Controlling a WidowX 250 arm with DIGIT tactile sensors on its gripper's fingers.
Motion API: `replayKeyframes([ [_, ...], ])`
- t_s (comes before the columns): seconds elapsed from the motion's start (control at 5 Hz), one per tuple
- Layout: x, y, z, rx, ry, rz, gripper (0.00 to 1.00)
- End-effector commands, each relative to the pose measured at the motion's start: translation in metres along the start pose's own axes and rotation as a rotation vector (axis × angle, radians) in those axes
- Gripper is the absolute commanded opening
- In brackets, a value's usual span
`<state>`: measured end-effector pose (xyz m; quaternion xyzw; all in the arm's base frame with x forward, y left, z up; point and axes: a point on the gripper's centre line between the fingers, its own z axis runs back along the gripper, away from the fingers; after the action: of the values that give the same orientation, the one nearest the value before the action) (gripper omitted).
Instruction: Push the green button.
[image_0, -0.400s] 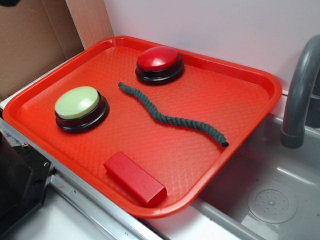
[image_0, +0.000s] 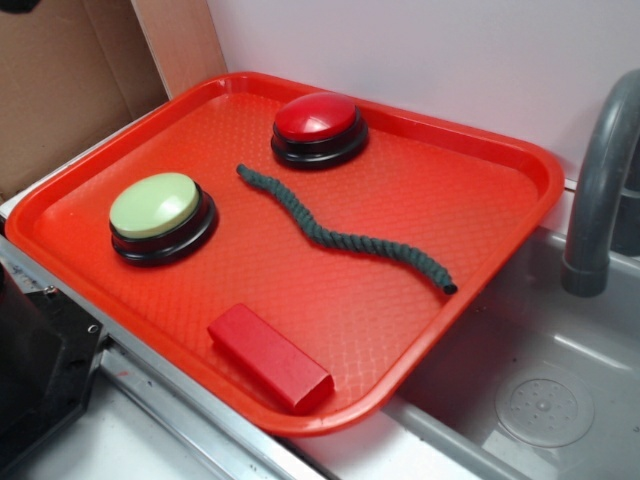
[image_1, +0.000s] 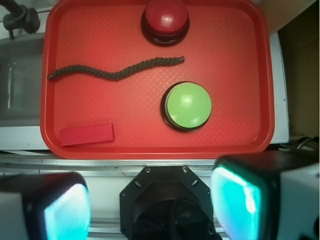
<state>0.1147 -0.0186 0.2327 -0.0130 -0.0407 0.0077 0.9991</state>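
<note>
While the gripper hangs spread wide w/ nothing between its pads, short of the tray, approach is the step: green button sits at 1 o'clock, so next move means advancing over it & descending.

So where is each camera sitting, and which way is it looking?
Exterior: off to one side and above, looking slantwise down at the red tray; only a dark bit of the robot's base shows at the lower left.
Wrist: on the arm, high up, looking straight down; the hand shows at the bottom, its fingers apart.
Both see the green button, red button, rope and red block.
</note>
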Motion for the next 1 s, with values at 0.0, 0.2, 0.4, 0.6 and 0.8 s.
replayKeyframes([
  [0.0,0.051,0.034,-0.085,0.192,-0.062,-0.174,1.00],
  [0.2,0.058,0.038,-0.128,0.201,-0.025,-0.312,1.00],
  [0.4,0.060,0.047,-0.154,0.097,-0.023,-0.303,1.00],
  [0.6,0.065,0.048,-0.174,0.042,0.013,-0.289,1.00],
  [0.8,0.066,0.048,-0.182,0.055,0.051,-0.272,1.00],
])
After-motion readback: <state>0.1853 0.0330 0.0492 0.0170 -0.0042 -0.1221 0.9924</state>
